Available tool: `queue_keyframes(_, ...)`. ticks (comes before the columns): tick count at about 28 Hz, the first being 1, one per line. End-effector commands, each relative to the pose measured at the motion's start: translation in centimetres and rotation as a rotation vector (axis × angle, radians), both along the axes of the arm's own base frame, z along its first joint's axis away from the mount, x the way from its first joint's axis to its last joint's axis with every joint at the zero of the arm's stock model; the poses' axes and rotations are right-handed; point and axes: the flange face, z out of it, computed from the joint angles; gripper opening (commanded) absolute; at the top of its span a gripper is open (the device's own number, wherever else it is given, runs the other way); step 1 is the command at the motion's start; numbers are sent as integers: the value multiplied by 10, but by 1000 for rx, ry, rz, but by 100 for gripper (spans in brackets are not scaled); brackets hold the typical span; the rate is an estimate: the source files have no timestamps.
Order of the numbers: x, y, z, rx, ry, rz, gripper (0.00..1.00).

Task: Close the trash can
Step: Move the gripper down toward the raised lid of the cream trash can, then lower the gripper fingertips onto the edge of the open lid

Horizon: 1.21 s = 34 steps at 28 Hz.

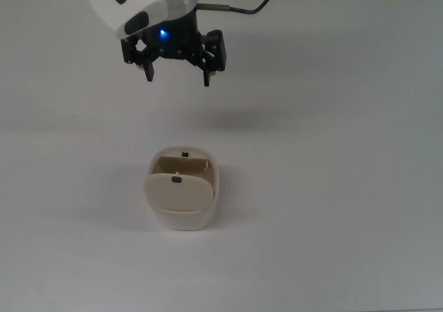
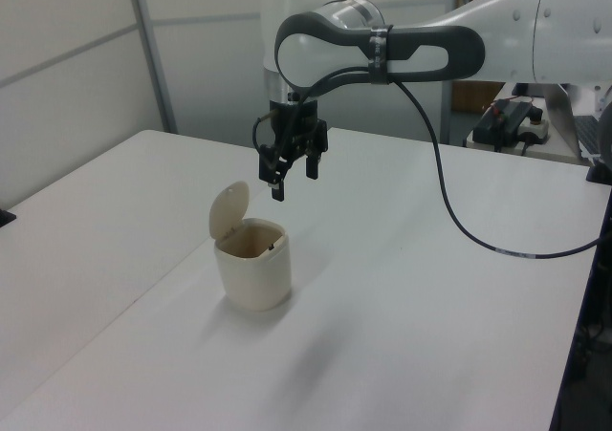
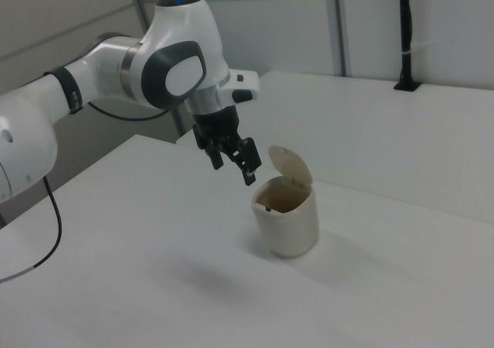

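The little cream plastic trash can (image 1: 181, 200) has its flat hinged lid (image 2: 229, 210) standing up. Black two-finger gripper (image 1: 177, 78) hangs above, fingers apart; I'd come over the lid's back and nudge it down gently.

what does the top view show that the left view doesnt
Only the top view shows the blue light on the arm's black pincer and the tiny black knob on the cream plastic trash can's flat lid. Only the left view shows the long white arm and the lid standing raised. Both show the open pincer hanging above the white table, apart from the open can.
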Motion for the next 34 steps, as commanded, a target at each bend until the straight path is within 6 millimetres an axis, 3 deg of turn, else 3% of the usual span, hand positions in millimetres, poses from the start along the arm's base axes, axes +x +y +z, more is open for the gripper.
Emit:
queue_keyframes(1, -5, -4, 5, 16, 6, -35, 100)
queue_keyframes(18, 14, -7, 13, 20, -157, -32, 100)
queue_keyframes(22, 22, -5, 13, 17, -212, -32, 96)
queue_keyframes(27, 33, -4, 4, 9, -254, -30, 78)
queue_keyframes(28, 36, -4, 1, 6, -263, -28, 72)
queue_keyframes(29, 41, -1, -3, 1, -284, -22, 57)
queue_keyframes(30, 43, -1, -4, 1, -298, -24, 49)
queue_keyframes(34, 53, 0, -11, -2, -349, -27, 24)
